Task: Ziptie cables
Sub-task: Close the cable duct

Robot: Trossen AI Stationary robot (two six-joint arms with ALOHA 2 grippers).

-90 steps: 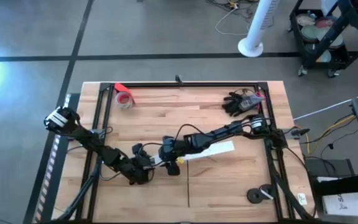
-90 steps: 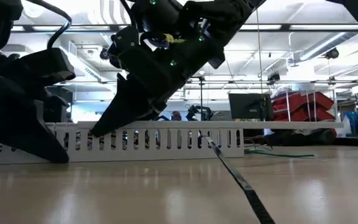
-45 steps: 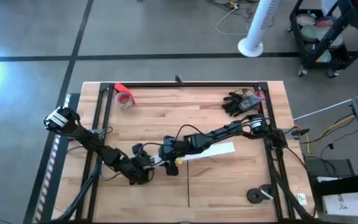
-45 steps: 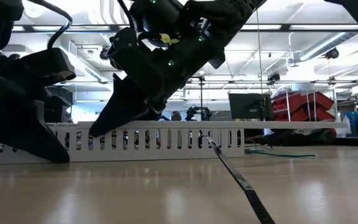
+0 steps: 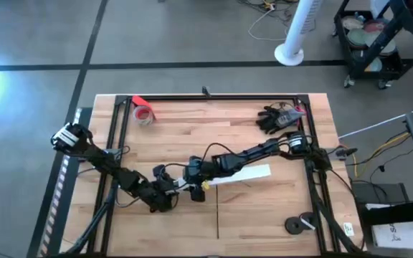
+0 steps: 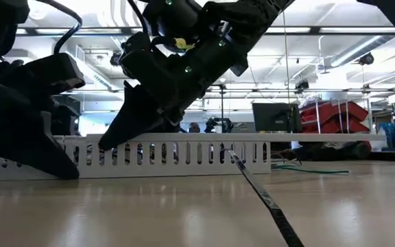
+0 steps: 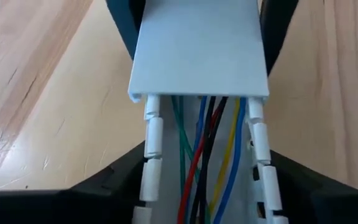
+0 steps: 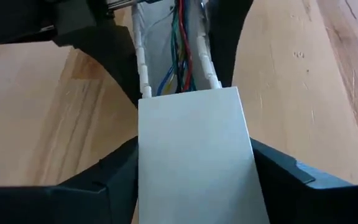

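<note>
Overhead, the two arms meet near the middle of the wooden table (image 5: 264, 208), toward its front-left part. The left gripper (image 5: 169, 192) reaches in from the left and the right gripper (image 5: 192, 178) from the right; they sit just beside each other at one end of a long white slotted channel (image 5: 246, 174) lying flat on the wood.

In the left wrist view, the cables (image 7: 202, 162), green, blue, red, black and yellow, run side by side inside the open channel, between its two rows of white teeth (image 7: 152, 140). A flat white cover (image 7: 199, 53) caps the channel farther on, and the wires pass under it. The left gripper's dark fingers (image 7: 92, 190) stand apart on either side of the channel; whether they touch it cannot be told.

In the right wrist view, the same cover (image 8: 194, 155) lies between the right gripper's fingers (image 8: 98, 180), which are spread to either side of it; contact cannot be confirmed. The wires (image 8: 180, 56) emerge beyond the cover's edge.

The table-level view shows both grippers tilted down onto the channel (image 6: 177, 156).

Elsewhere on the table: a red tape roll (image 5: 143, 113), a black glove (image 5: 274, 118) and a small dark disc (image 5: 295, 226).
</note>
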